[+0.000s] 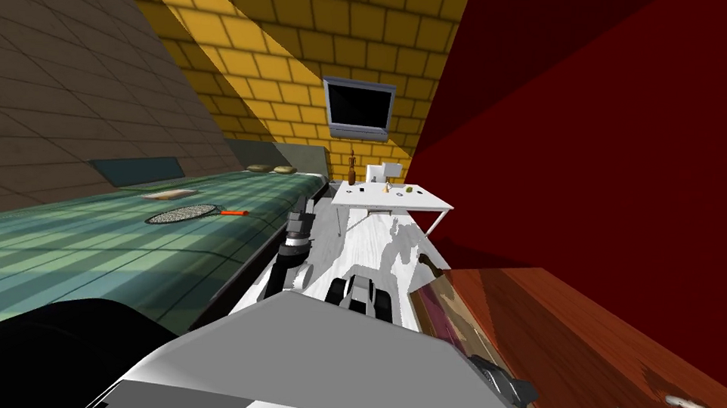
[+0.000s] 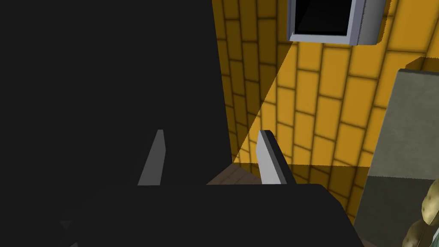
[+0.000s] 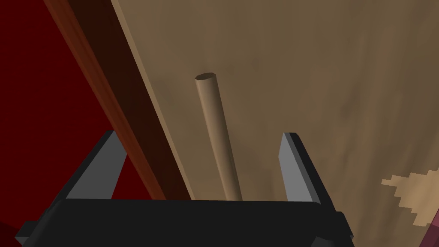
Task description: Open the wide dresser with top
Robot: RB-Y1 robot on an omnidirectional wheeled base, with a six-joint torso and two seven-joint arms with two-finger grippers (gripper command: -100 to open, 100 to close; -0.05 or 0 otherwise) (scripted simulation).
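Observation:
The wide dresser (image 1: 577,334) has a reddish-brown wooden top and stands close on my right, along the red wall. Up close, its tan drawer front (image 3: 321,85) runs under the red-brown top edge (image 3: 107,98). A slim tan bar handle (image 3: 216,137) stands off that front. My right gripper (image 3: 199,134) is open, one finger on each side of the handle, neither touching it. My left arm (image 1: 299,226) is held out low beside the bed. Its gripper (image 2: 212,131) is open with nothing between the fingers.
A bed with a green checked cover (image 1: 126,235) fills the left, with a racket (image 1: 180,214) lying on it. A white table (image 1: 430,202) bearing small objects stands ahead, under a screen (image 1: 358,107) on the yellow brick wall. A narrow white floor strip (image 1: 368,243) runs between bed and dresser.

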